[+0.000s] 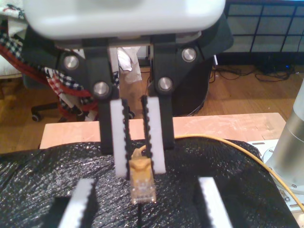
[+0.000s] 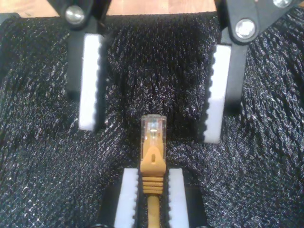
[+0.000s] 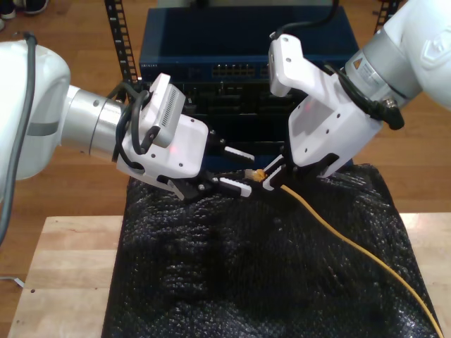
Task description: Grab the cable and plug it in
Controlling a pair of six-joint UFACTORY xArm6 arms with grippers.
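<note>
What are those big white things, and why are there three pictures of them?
They are two robot arms, each ending in a gripper with two fingers. One picture comes from a camera standing off to the side and looking at both arms. The other two come from little cameras riding on the grippers, so you look along the fingers. My second gripper, on the exterior view's right, pinches a yellow cable just behind its clear plug. My first gripper faces it with fingers spread open, holding nothing. Below them a crinkly black sheet covers a wooden table.
</note>
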